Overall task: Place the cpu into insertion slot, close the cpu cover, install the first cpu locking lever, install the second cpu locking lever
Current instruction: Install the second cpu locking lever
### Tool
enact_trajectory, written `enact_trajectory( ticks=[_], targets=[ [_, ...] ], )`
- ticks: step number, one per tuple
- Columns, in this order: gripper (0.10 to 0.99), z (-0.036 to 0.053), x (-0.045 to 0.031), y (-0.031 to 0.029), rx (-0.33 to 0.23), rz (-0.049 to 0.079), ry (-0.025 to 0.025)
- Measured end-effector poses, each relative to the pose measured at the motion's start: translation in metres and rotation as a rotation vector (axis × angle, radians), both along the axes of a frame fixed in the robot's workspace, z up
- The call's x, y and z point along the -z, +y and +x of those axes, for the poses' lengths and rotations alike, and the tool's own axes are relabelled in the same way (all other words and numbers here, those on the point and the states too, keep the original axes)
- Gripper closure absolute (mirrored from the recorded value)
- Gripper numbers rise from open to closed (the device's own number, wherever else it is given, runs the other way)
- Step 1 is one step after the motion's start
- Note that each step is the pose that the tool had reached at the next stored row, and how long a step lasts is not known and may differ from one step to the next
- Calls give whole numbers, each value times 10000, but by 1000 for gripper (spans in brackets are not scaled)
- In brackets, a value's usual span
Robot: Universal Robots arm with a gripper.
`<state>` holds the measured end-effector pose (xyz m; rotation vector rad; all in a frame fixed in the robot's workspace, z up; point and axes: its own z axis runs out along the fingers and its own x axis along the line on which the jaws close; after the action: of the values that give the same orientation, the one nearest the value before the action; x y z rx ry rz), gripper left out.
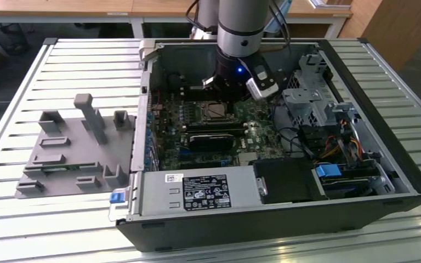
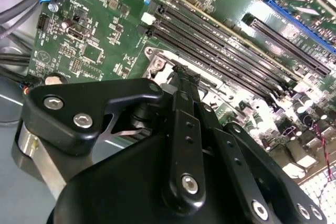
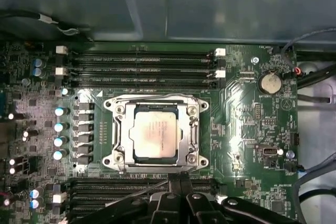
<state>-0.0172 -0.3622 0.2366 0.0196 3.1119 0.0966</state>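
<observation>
The cpu (image 3: 154, 132), a pale square chip, lies flat in the insertion slot (image 3: 108, 106) on the green board. The silver cpu cover (image 3: 120, 129) is folded down around it, and the chip's face shows through the window. My gripper (image 3: 179, 180) hovers at the socket's edge with its black fingertips (image 3: 172, 188) pressed together, and I see nothing held between them. A thin metal lever rod (image 3: 149, 188) slants out beside the tips. In the second wrist view the gripper (image 2: 183, 73) ends just over the socket's corner (image 2: 157, 66). In the exterior view the arm reaches down into the case above the cpu (image 1: 214, 111).
Long black memory slots (image 3: 142, 64) run along two sides of the socket, and a coin battery (image 3: 270, 82) sits nearby. Cables and a drive cage (image 1: 313, 104) crowd the exterior view's right. A grey fixture plate (image 1: 72, 148) lies outside the case on the slatted table.
</observation>
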Motion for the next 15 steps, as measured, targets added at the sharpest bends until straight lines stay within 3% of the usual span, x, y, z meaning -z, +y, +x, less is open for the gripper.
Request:
enact_trajectory(
  ticks=[9, 15],
  targets=[
    [980, -95, 2, -87, 0, 58, -1],
    [980, -273, 10, -98, -12, 58, -1]
  ],
)
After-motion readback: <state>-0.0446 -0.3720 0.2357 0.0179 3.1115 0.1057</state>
